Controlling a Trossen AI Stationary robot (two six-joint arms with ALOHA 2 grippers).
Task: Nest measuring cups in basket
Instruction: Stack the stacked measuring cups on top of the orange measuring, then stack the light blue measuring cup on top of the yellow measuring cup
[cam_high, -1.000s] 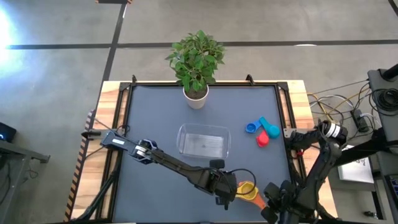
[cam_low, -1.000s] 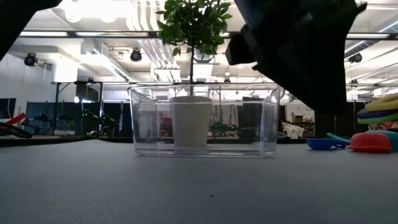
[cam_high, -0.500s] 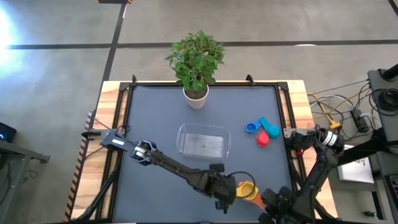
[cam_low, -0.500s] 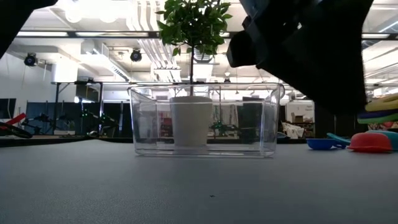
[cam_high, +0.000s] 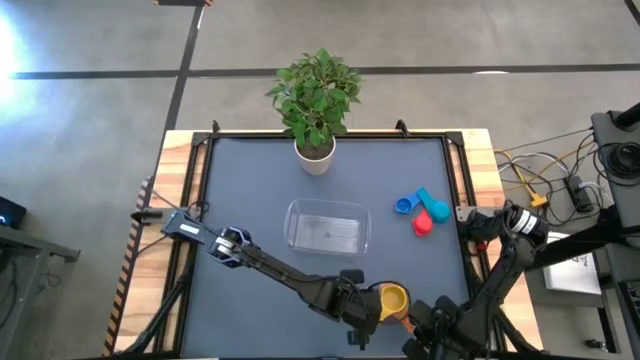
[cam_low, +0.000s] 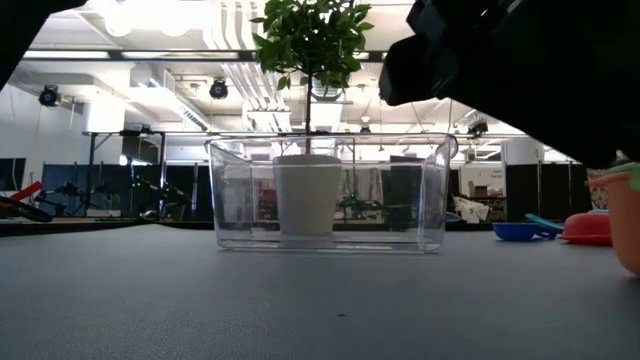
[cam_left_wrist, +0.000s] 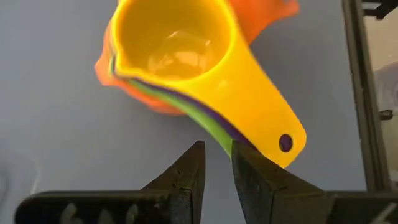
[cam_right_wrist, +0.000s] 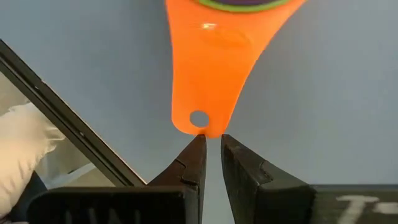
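readable text: none anywhere, honestly
labels/brands: nothing legible on anything in view
numbers/signs: none I can make out

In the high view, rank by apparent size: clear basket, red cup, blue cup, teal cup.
1. clear basket, by far the largest.
2. red cup and teal cup: look alike, not ranked.
3. blue cup, smallest.

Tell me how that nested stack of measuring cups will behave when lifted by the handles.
The nested stack looks like thin, glossy plastic, so it is probably light and rigid. The smooth handles fan apart, yellow from orange, so cups may slip or separate. With the bowls beyond the handles, it will probably sag bowl-down.
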